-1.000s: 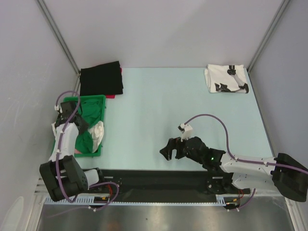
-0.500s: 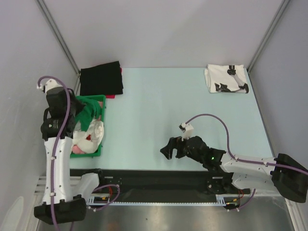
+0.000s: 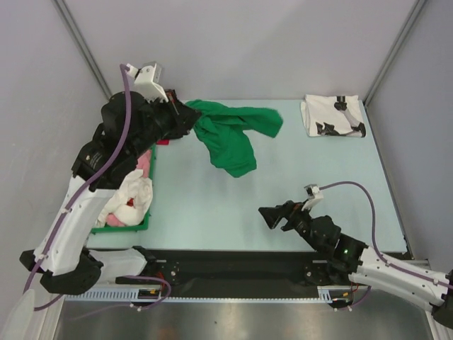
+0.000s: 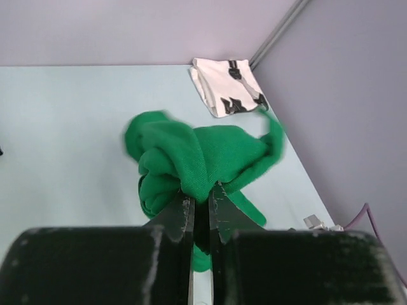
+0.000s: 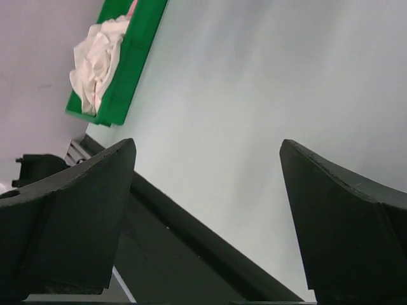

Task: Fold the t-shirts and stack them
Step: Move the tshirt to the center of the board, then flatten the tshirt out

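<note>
My left gripper is shut on the bright green t-shirt and holds it in the air over the table's back left; the shirt hangs bunched from the jaws in the left wrist view. The white t-shirt with black print lies folded at the back right corner, also in the left wrist view. My right gripper is open and empty, low over the table's front centre; it shows in the right wrist view.
A green bin at the left edge holds white and pink cloth; it also shows in the right wrist view. A black strip runs along the near edge. Grey walls enclose the table.
My left arm has lifted the green t-shirt out of the bin and swung it up and to the right over the table. My right gripper has shifted right and up.
</note>
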Controlling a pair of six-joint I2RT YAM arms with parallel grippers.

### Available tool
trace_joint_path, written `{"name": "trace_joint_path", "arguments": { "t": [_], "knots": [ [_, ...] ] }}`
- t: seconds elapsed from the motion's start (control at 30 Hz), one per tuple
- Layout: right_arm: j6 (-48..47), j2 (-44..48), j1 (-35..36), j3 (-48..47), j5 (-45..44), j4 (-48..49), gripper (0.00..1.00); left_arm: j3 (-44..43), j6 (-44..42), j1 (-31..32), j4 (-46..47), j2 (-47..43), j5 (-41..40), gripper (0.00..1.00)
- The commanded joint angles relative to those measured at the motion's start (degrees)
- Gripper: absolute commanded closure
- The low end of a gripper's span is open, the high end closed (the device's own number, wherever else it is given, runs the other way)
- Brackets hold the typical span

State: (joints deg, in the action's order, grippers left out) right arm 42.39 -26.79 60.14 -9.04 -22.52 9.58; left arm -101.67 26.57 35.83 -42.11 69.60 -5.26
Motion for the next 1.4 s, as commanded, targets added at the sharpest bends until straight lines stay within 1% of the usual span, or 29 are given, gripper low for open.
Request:
{"name": "trace_joint_path", "arguments": {
  "t": [0.0, 0.03, 0.07, 0.1, 0.13, 0.17, 0.2, 0.23, 0.33, 0.37, 0.4, 0.43, 0.5, 0.53, 0.6, 0.63, 0.73, 0.8, 0.87, 0.9, 1.0, 1.13, 1.23, 1.37],
  "knots": [
    [2.69, 5.93, 0.33, 0.43, -7.97, -5.97, 0.00, 2.86, -3.36, 0.29, 2.20, -5.59, 3.32, 0.88],
    [3.04, 7.17, 0.42, 0.42, -8.50, -7.11, 0.00, 8.10, -4.67, 0.29, 2.55, -6.92, 3.50, 0.78],
    [3.22, 8.23, 0.59, 0.42, -9.55, -9.12, 0.00, 11.28, -5.20, 0.29, 2.47, -8.24, 2.63, 0.37],
    [3.31, 9.28, 1.12, 0.25, -9.90, -9.32, 0.00, 14.45, -5.47, 0.20, 2.03, -10.87, 1.05, 0.26],
    [3.40, 11.56, 1.47, 0.07, -10.34, -11.84, 0.00, 17.53, -4.86, 0.20, 1.16, -12.11, -1.22, 0.19],
    [3.49, 12.45, 1.82, -0.19, -10.96, -13.78, 0.00, 23.56, -4.08, 0.11, -0.94, -13.43, -3.42, 0.10],
    [3.40, 13.50, 2.78, -0.19, -11.57, -14.59, 0.00, 26.40, -3.11, -0.24, -2.18, -14.49, -7.27, 0.00],
    [3.49, 15.08, 3.23, -0.02, -12.01, -14.94, 0.00, 31.74, -1.19, -0.59, -3.49, -16.93, -7.83, 0.00],
    [3.14, 15.80, 4.11, 0.42, -12.54, -14.68, 0.00, 38.89, 1.72, -1.64, -3.60, -20.72, -7.05, 0.00],
    [3.05, 15.10, 4.20, 0.34, -12.46, -14.33, 0.00, 42.48, 2.78, -1.82, -3.77, -22.91, -7.05, 0.00],
    [2.87, 14.49, 4.20, 0.08, -12.28, -14.16, 0.00, 44.08, 4.09, -1.82, -3.86, -24.06, -6.96, 0.00],
    [2.87, 13.70, 4.28, -0.01, -12.19, -13.89, 0.00, 47.14, 6.19, -1.82, -3.51, -25.12, -5.57, 0.00],
    [2.87, 10.89, 4.37, -0.45, -12.19, -12.49, 0.00, 50.50, 8.40, -1.82, -2.98, -27.23, -3.89, 0.01],
    [2.96, 9.75, 4.29, -0.63, -12.11, -11.61, 0.00, 54.43, 10.41, -1.82, -1.59, -27.76, -1.36, 0.02],
    [2.96, 6.23, 4.29, -1.15, -11.67, -10.73, 0.00, 58.41, 12.36, -1.91, -0.35, -28.82, 0.50, 0.05],
    [2.87, 5.18, 4.28, -1.77, -11.58, -10.29, 0.00, 61.82, 14.46, -1.82, 0.27, -29.08, 0.86, 0.07],
    [3.05, 1.66, 4.20, -2.56, -11.14, -10.20, 0.00, 67.28, 19.38, -1.82, 0.88, -30.58, -0.28, 0.09],
    [3.22, 0.51, 4.20, -2.65, -11.14, -10.20, 0.00, 68.79, 21.41, -1.82, 1.41, -31.45, -1.33, 0.11],
    [3.40, 0.68, 3.93, -2.39, -10.96, -10.20, 0.00, 70.64, 25.45, -1.82, 1.41, -32.07, -2.65, 0.12],
    [3.49, 1.12, 3.58, -2.21, -10.88, -8.55, 0.00, 71.51, 26.68, -1.91, 1.59, -32.60, -3.18, 0.12],
    [3.92, 2.00, 2.53, -1.60, -10.17, -8.62, 0.00, 75.73, 30.46, -1.82, 3.69, -33.65, -2.75, 0.12],
    [4.54, 3.23, 0.43, -0.81, -8.16, -8.62, 0.00, 80.74, 32.40, -1.82, 7.38, -37.42, -2.48, 0.12],
    [4.89, 3.41, -0.81, -0.46, -6.84, -8.62, 0.00, 82.41, 33.20, -1.82, 8.09, -38.93, -2.39, 0.15],
    [4.98, 3.32, -1.87, -0.28, -5.87, -8.09, 0.00, 84.87, 33.99, -1.82, 10.81, -38.14, -0.73, 0.17]
  ]
}}
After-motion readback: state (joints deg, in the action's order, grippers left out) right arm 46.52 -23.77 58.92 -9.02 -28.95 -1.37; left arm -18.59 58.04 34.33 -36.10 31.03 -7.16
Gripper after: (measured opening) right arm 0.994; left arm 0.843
